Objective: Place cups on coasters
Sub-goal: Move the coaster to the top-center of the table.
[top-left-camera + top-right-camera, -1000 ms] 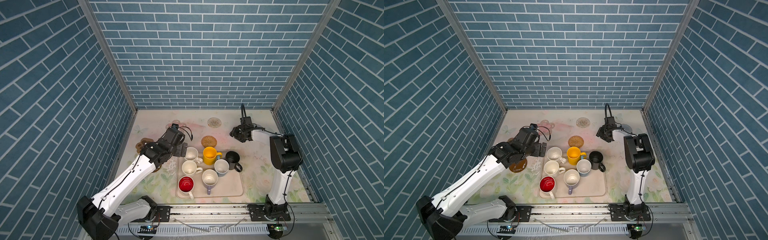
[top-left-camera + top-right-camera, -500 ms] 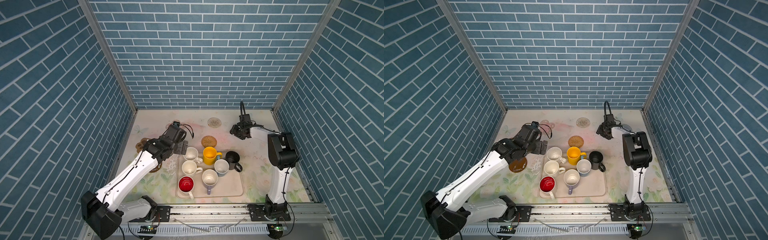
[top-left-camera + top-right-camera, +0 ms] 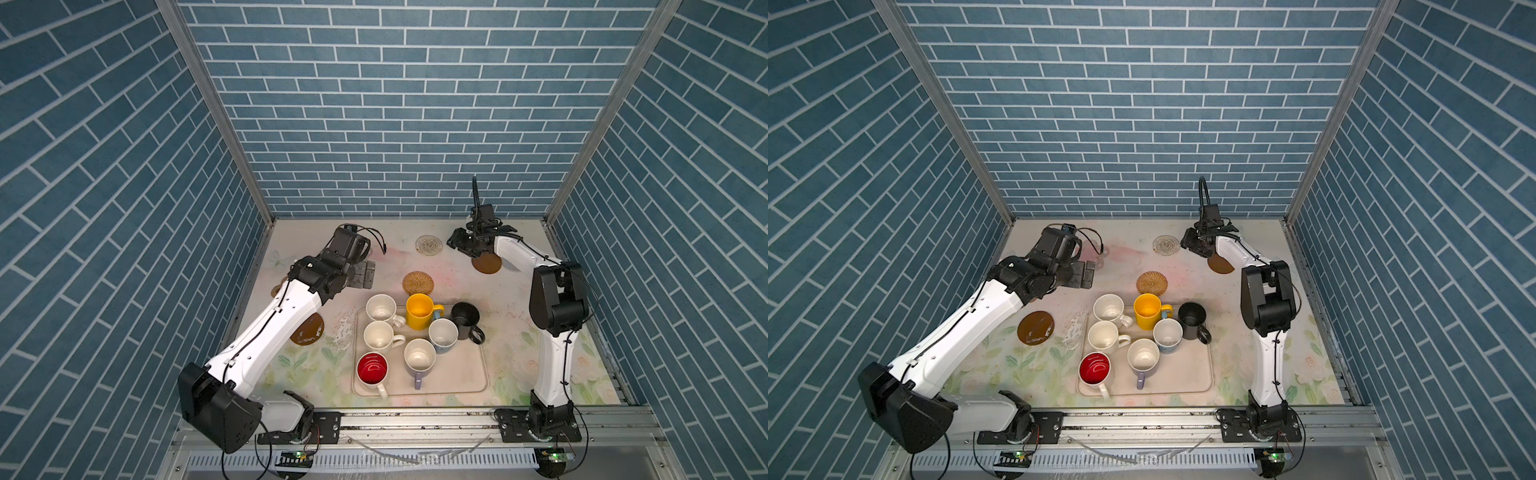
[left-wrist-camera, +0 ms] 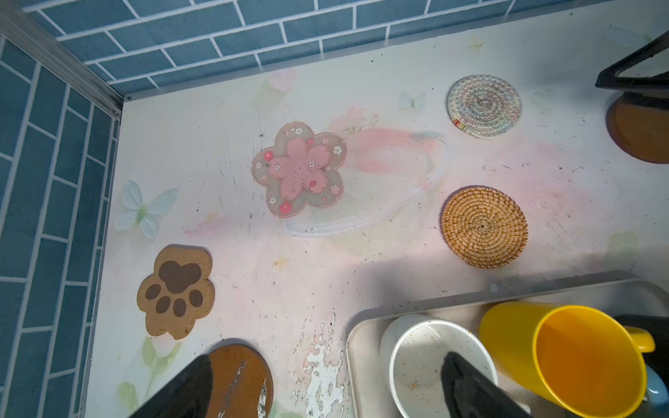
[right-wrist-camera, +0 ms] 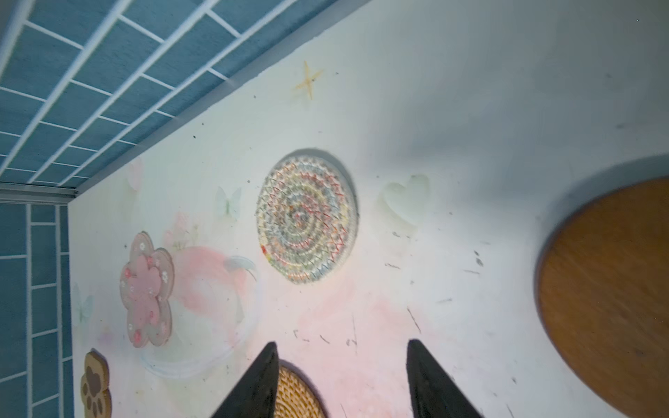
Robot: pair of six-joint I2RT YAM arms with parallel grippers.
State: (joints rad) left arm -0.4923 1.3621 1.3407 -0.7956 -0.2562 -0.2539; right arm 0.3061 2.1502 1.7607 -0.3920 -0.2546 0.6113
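My left jaws stand spread wide and empty, poised over the cream-white speckled ceramic mug at the corner of the cream rectangular tray. One tip shows against the mug's mouth, the other against the scuffed brown round disc coaster off to the side. Just past that mug stands the yellow ceramic mug. My right jaws, half parted, grip nothing above the bare tabletop, between the tan woven rattan round coaster and a smooth brown wooden disc coaster. Nothing stands on any coaster yet, so I judge this the first pick. Next: descend, straddle the mug's wall, pinch, and lift clear of its neighbours.
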